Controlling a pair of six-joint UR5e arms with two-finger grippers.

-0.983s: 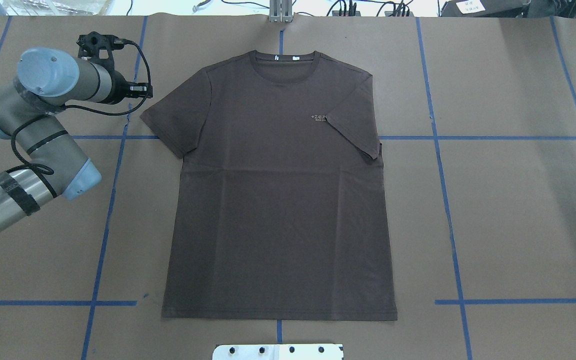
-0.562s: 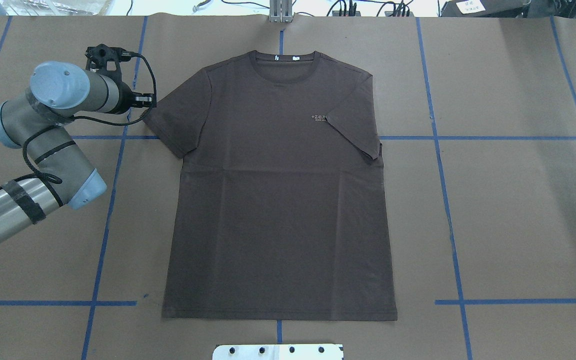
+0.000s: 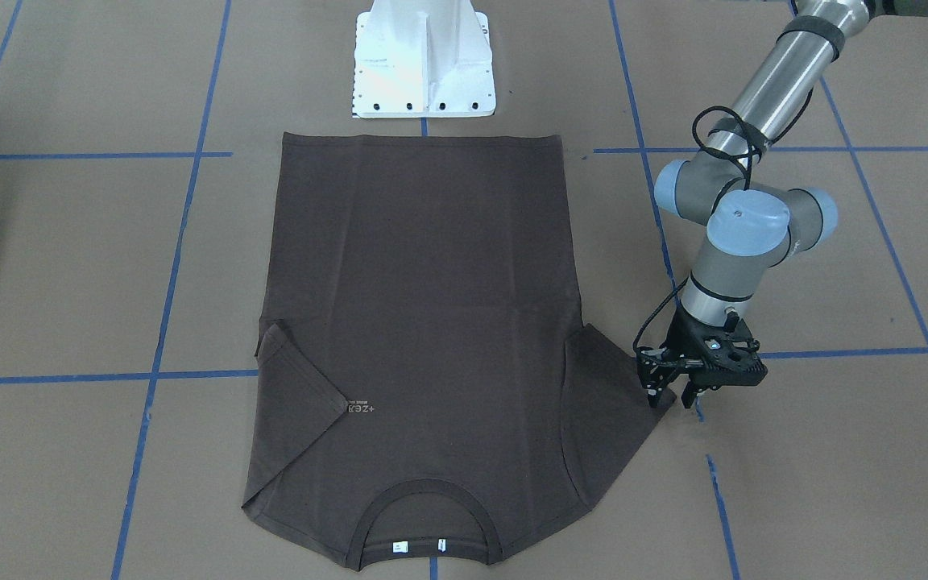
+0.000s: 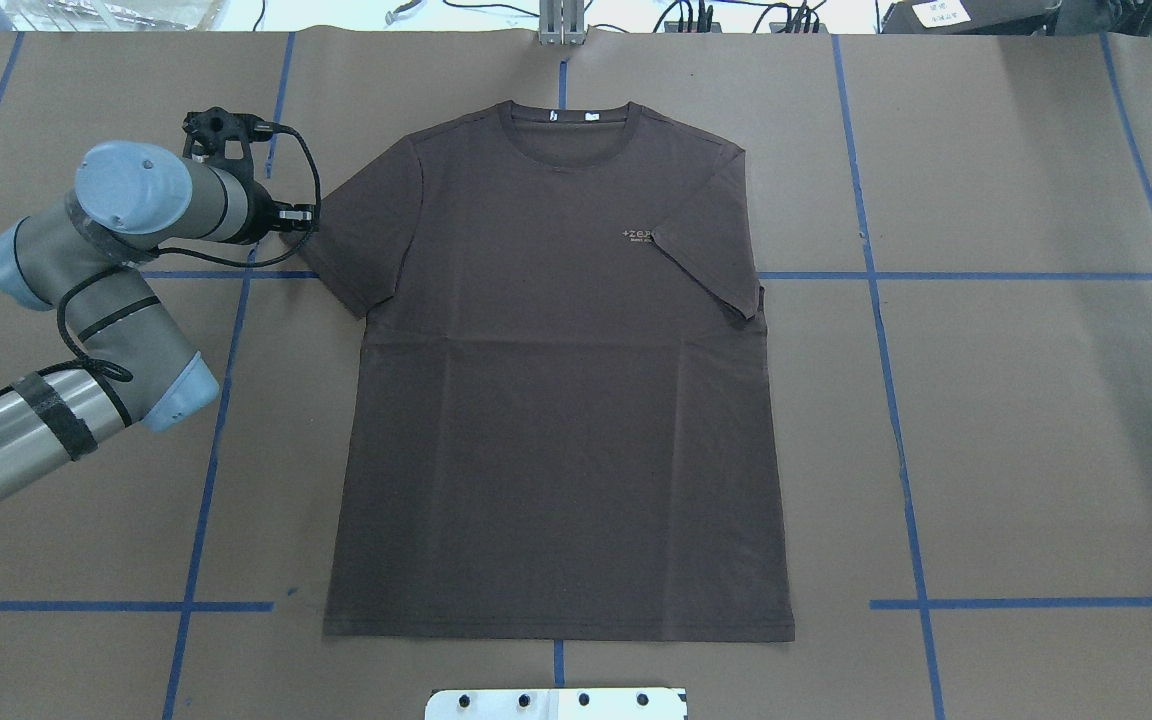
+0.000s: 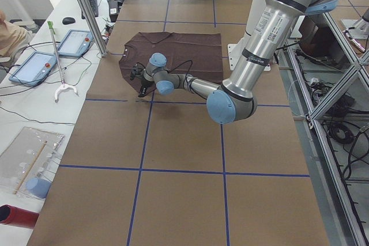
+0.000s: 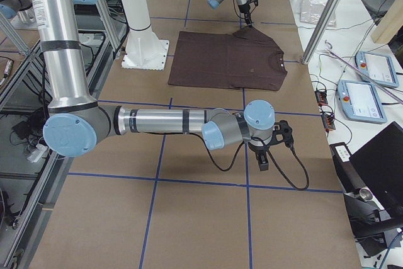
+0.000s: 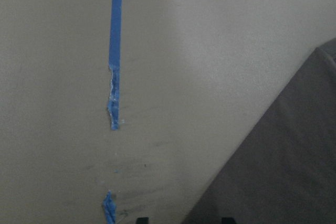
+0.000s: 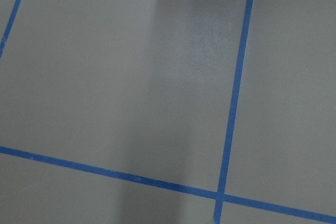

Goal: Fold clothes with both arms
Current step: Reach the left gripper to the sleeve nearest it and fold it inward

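Brown table (image 4: 1036, 420); left gripper (image 3: 672, 400), jaws apart, at T-shirt (image 4: 556, 400) sleeve edge.

Open table (image 4: 1016, 430) (all around T-shirt (image 4: 556, 420))

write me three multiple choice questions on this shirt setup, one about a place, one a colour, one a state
1. Where is the left gripper?
A) over the collar
B) at the tip of the spread sleeve
C) at the bottom hem

2. What colour are the tape lines?
A) blue
B) red
C) yellow

3. How do the sleeves of the T-shirt lie?
A) both spread
B) both folded in
C) one spread, one folded onto the chest

Answers:
1 B, it stands open at that sleeve's corner.
2 A, they are blue in every view.
3 C, the folded sleeve lies over the chest.
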